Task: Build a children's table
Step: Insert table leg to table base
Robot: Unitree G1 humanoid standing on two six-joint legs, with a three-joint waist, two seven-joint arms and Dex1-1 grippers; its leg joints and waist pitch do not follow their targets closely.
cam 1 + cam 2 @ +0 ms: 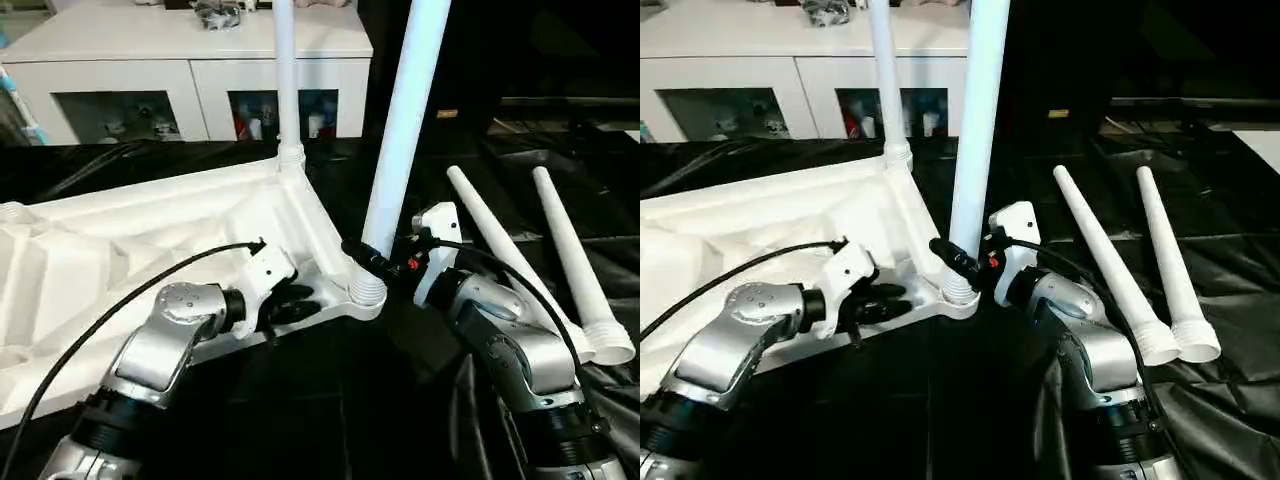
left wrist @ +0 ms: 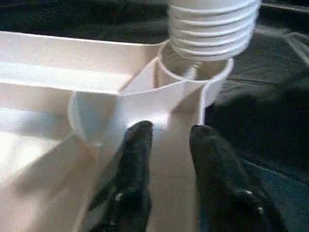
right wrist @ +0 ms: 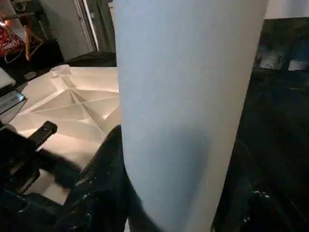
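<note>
Left eye view: leg (image 1: 400,130) between right fingers (image 1: 365,255)

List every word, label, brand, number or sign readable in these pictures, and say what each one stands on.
None can be read.
The white tabletop, the upright leg and the two loose legs are plain, with no print.
A small red mark on the right gripper is too small to read.
Items behind the cabinet's glass doors are too small and blurred to tell any label.
The black sheet carries no writing.
</note>
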